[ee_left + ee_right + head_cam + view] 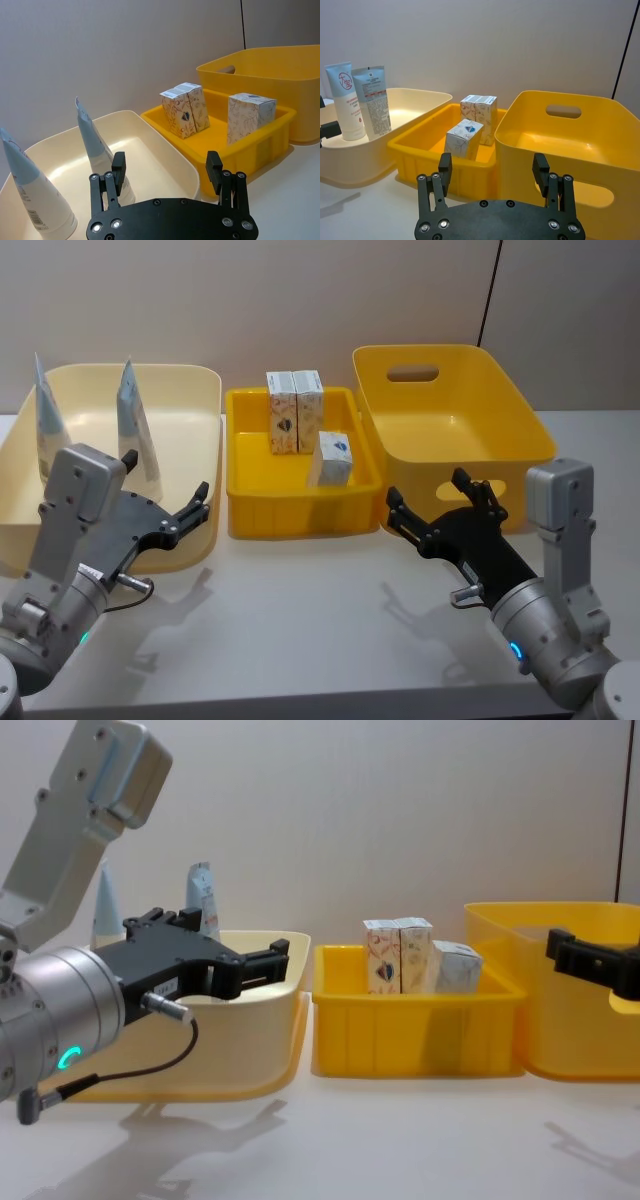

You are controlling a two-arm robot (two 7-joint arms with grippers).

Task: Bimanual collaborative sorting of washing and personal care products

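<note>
L gripper point(165, 477): jaws spread wide, nothing btwn them. It hangs at the near-right part of the cream bin point(190, 375), approx at rim height. R gripper point(427, 490): likewise spread and empty, low over the table point(300, 640), just in front of the big yellow bin point(450, 430).

Task items:
- Right-hand tube point(135, 430) and left-hand tube point(48, 425) both stand cap-down in the cream bin. Crimped ends point up, so the long axis is near vertical.
- Carton pair point(295, 412) stands upright at the back of the mid yellow tray point(300, 520), touching side by side.
- Grey-blue carton point(334, 458) stands apart from the pair, toward the tray's front-right.

Key relation: the right-hand tube is straight ahead of the L gripper and close. In the left wrist view it sits behind one finger, not centred in the gap. Prob. needs a small sideways shift, then a side-on pinch across the upright body.

L arm is clearly nearer both tubes. R arm is nearer the grey-blue carton, which lies ahead and to its left, over the tray wall. The big yellow bin looks empty, so likely a drop spot, but can't tell for which item.
</note>
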